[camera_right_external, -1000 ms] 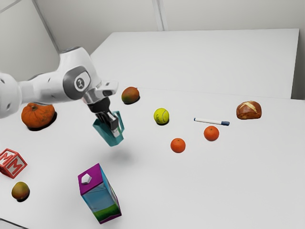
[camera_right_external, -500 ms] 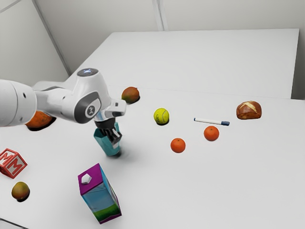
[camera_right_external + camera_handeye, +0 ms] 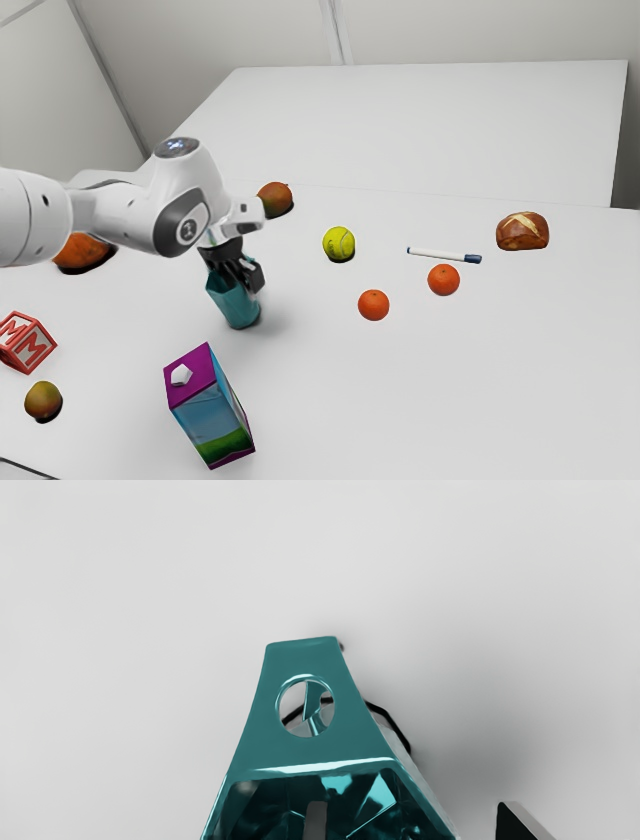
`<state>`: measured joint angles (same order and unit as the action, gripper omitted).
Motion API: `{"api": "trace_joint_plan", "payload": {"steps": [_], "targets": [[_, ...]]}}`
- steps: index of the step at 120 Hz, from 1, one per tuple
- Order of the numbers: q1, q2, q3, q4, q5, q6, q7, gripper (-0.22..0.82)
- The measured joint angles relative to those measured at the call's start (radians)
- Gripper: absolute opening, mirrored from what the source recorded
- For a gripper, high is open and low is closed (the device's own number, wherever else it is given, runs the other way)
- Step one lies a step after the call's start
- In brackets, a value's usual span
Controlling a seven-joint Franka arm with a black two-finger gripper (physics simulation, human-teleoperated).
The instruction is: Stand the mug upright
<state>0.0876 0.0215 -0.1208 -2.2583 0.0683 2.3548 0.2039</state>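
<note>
The teal mug [image 3: 236,306] stands upright on the table, mouth up, in the exterior view. At its rim is my gripper [image 3: 247,279], with its fingers apart. In the wrist view the mug [image 3: 300,755] shows its handle piece with a round hole and its dark, shiny inside. My gripper [image 3: 412,812] straddles one wall there: one fingertip is over the mouth, the other outside, with a gap between it and the wall. The mug is not pinched.
A carton [image 3: 208,410] stands nearest the mug. Around are a letter block [image 3: 24,342], pumpkin [image 3: 82,252], mangoes [image 3: 274,200] [image 3: 43,400], tennis ball [image 3: 339,243], oranges [image 3: 374,305] [image 3: 444,280], marker [image 3: 440,255] and bread [image 3: 522,231].
The mug, held tilted above the table a second ago, has come down and turned upright. The fingers have since spread apart, and the hand has shifted slightly toward the exterior view's upper left.
</note>
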Motion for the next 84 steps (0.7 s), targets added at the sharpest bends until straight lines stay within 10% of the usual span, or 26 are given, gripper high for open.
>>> {"api": "trace_joint_plan", "payload": {"steps": [24,84], "targets": [[-0.011,-0.075,-0.005,0.121,-0.042,-0.127,-0.012,0.51],[-0.008,0.1,0.008,0.747,-0.099,-0.597,-0.031,0.6]]}}
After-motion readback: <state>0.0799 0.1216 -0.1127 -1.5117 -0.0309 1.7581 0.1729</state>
